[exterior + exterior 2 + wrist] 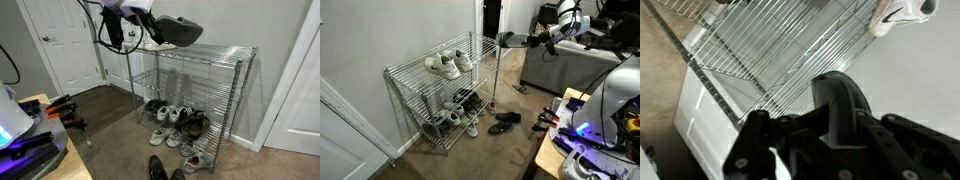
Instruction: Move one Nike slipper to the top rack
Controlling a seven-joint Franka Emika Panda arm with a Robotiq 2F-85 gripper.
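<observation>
Dark Nike slipper (pixel 178 30) in the fingers' (pixel 143 24) pinch, long axis level, far end toward top rack (pixel 205 55)

A pale grey wall (pixel 272 40) rises behind a chrome wire shelving unit (pixel 240 95) in both exterior views. A white panelled door (pixel 65 45) fills the corner, and white skirting (pixel 262 143) runs along the wall's foot. Brown carpet (pixel 490 150) covers the floor. A wooden desk (pixel 546 152) edges into view, with a grey couch-like piece (pixel 565 75) beyond. The light is soft and even.
</observation>
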